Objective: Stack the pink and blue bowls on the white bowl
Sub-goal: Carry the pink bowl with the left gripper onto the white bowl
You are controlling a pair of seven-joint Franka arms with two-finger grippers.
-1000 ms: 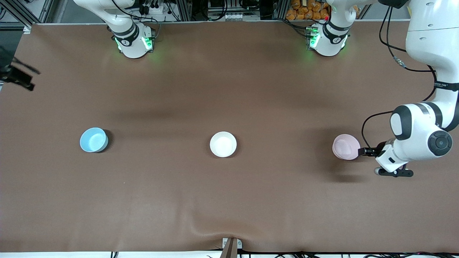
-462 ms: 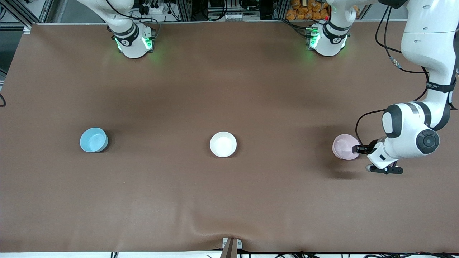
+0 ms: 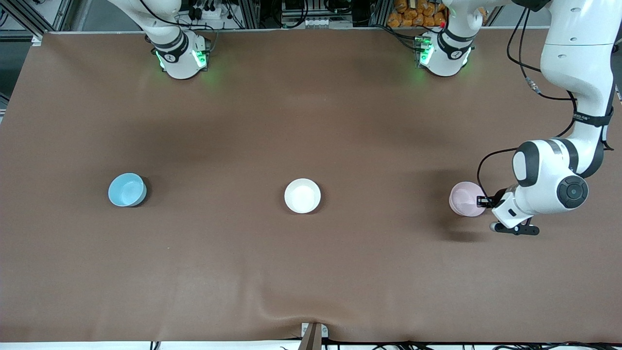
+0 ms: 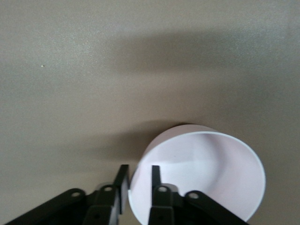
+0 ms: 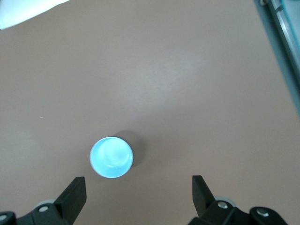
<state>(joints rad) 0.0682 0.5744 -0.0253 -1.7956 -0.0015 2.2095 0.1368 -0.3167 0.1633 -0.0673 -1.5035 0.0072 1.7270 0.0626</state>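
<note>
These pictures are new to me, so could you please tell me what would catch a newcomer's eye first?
Three bowls sit in a row across the brown table: the blue bowl toward the right arm's end, the white bowl in the middle, the pink bowl toward the left arm's end. The left gripper straddles the pink bowl's rim, one finger inside. The right gripper hangs open high above the blue bowl.

The left gripper (image 4: 139, 180) straddles the pink bowl's (image 4: 206, 173) rim, jaws nearly closed.
</note>
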